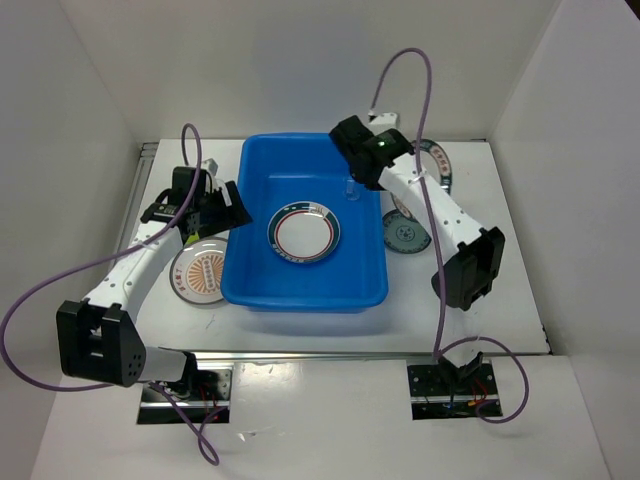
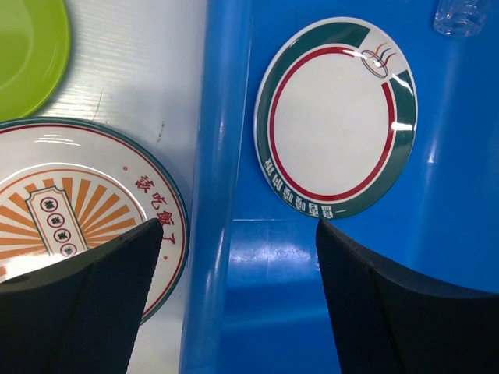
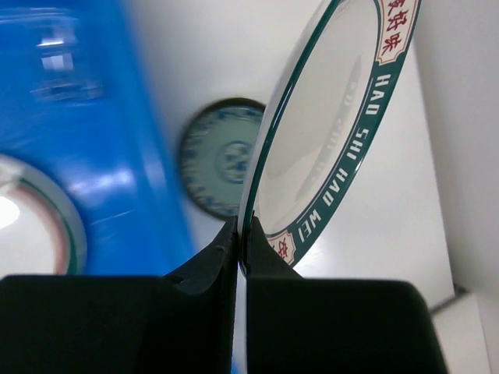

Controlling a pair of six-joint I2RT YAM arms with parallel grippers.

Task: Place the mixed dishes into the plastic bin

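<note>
White table (image 1: 515, 200) – plain white walls (image 1: 300, 60) at back, left, right – even bright light.

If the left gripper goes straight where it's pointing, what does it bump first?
Probably the blue bin's rim, which lies right between the left gripper's open fingers. One finger hangs over the orange-patterned plate, the other over the bin's floor. Depth is unclear.

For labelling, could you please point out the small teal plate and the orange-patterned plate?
Small teal plate (image 3: 220, 160): right wrist view, near its centre.
Orange-patterned plate (image 2: 86, 199): left wrist view, on its sunburst pattern.
</note>
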